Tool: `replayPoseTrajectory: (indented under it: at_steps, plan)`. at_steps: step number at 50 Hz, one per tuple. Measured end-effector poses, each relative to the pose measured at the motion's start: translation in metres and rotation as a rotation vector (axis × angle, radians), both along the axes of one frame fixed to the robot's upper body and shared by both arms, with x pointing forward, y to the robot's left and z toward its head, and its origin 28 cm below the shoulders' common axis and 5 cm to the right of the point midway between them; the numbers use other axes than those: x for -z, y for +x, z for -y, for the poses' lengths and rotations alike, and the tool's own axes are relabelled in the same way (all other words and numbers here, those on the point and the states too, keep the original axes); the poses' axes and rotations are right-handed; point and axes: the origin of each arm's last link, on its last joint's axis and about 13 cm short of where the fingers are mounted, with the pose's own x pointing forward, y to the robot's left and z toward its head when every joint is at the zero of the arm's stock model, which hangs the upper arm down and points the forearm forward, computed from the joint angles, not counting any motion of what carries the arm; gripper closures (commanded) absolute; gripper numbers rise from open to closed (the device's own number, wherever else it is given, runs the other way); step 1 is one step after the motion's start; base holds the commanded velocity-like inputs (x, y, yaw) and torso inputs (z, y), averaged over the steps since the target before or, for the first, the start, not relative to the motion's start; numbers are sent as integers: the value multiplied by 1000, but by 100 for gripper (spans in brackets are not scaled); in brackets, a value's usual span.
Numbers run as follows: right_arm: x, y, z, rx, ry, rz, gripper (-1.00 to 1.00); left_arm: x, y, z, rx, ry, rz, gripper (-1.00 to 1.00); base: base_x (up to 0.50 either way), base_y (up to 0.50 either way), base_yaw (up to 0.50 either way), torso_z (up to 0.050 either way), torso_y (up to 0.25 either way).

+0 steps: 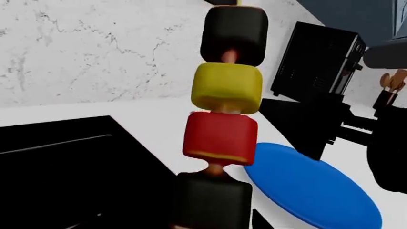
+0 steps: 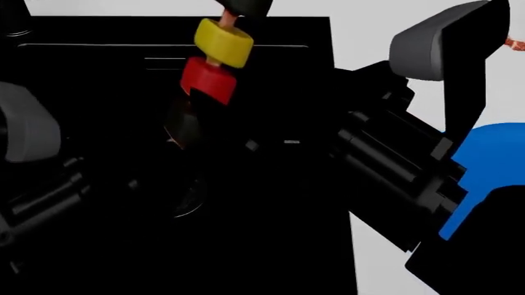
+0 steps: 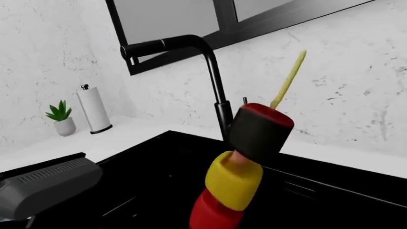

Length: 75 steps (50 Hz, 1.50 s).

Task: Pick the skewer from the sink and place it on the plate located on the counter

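The skewer stands nearly upright, with black, yellow, red and black chunks on a thin stick. It hangs above the black sink, tilted in the head view and close in the right wrist view. My left gripper is shut on its lowest black chunk, though the fingers are lost in the dark. The blue plate lies on the white counter just right of the sink, partly behind my right arm. The right gripper's jaws do not show against the black.
A black faucet rises behind the sink. A black toaster oven and a utensil holder stand beyond the plate. A paper towel roll and a small plant sit on the far-left counter.
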Motion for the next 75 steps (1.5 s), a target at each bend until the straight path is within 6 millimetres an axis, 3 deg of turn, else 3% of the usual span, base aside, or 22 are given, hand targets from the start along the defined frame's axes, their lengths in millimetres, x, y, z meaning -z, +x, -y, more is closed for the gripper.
replayPoseTrajectory:
  at_steps: [29, 30, 49, 50, 75]
  plan:
    - [-2, 18, -10, -49, 35, -23, -100, -4, -7, 5, -36, 14, 12, 100, 0, 0, 0, 0, 1]
    - [-2, 18, -10, -51, 37, -24, 100, -4, -7, 5, -37, 15, 12, 100, 0, 0, 0, 0, 0]
    - [-3, 18, -5, -1, 58, -30, 100, -6, -10, 6, -22, 9, 23, 100, 0, 0, 0, 0, 2]
    - [-3, 18, -5, 0, 58, -29, 100, -6, -10, 6, -21, 9, 23, -100, 0, 0, 0, 0, 0]
    - [-10, 10, -9, -1, 28, 30, 100, -6, -21, 1, 56, -13, 45, -100, 0, 0, 0, 0, 0]
